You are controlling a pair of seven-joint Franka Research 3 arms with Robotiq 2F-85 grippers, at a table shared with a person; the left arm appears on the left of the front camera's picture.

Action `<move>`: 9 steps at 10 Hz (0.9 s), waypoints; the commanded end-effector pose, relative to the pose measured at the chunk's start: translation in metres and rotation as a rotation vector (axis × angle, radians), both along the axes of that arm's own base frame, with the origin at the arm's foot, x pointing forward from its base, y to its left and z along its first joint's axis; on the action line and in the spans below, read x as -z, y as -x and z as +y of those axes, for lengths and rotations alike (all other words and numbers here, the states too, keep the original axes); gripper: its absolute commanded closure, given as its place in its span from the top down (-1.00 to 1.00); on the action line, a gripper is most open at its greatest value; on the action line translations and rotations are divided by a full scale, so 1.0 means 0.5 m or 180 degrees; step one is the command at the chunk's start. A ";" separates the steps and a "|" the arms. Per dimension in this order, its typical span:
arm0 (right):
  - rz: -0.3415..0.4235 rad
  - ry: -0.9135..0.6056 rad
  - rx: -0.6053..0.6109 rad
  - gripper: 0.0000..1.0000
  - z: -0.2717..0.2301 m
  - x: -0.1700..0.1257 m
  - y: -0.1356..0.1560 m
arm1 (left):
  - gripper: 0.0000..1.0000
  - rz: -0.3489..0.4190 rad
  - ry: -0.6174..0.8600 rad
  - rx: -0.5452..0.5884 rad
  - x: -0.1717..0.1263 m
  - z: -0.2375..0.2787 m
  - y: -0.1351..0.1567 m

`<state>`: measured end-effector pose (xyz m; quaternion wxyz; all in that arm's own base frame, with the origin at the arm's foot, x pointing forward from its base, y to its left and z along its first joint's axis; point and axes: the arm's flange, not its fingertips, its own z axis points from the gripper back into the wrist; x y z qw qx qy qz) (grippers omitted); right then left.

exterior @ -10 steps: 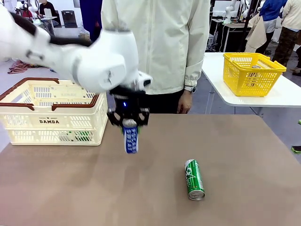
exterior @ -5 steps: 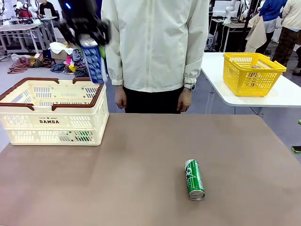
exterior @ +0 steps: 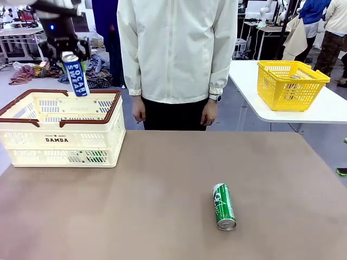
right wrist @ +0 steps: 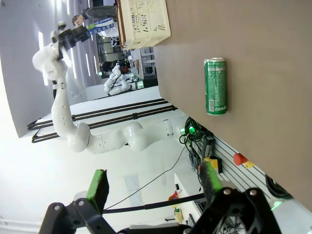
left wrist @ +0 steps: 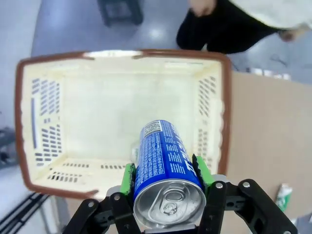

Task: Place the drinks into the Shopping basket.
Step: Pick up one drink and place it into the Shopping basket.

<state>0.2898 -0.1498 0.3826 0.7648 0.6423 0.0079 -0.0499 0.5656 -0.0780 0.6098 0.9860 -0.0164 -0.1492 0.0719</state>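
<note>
My left gripper (exterior: 64,53) is shut on the blue-and-white Pocari Sweat can (exterior: 76,77), which hangs tilted above the far side of the cream Shopping basket (exterior: 58,140). In the left wrist view the can (left wrist: 164,158) sits between the green pads, silver top towards the camera, over the basket's floor and brown rim (left wrist: 226,122). The green can (exterior: 224,206) lies on its side on the brown table, right of the middle. My right gripper (right wrist: 154,187) is open, high above the table, with the green can (right wrist: 215,86) far beyond its fingers.
A person in a cream jacket (exterior: 176,49) stands at the far edge, hands down at the sides. A yellow basket (exterior: 290,81) stands on a white side table (exterior: 325,111) at the right. Bare brown tabletop lies between the Shopping basket and the green can.
My left arm has carried the Pocari Sweat can from low over the table's middle up and leftward, to above the Shopping basket. The green can has not moved.
</note>
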 end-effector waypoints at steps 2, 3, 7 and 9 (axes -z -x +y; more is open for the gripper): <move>0.0055 0.0002 -0.0020 1.00 -0.002 -0.010 0.003 | -1.00 0.0437 0.0001 -0.0609 0.111 0.023 -0.033; 0.0055 0.0002 -0.0020 1.00 -0.002 -0.010 0.003 | -1.00 0.0108 0.0042 -0.0219 0.057 0.021 -0.026; 0.0055 0.0002 -0.0020 1.00 -0.002 -0.010 0.003 | -1.00 0.0108 0.0042 -0.0219 0.057 0.021 -0.026; 0.0055 0.0002 -0.0020 1.00 -0.002 -0.010 0.003 | -1.00 0.0108 0.0042 -0.0219 0.057 0.021 -0.026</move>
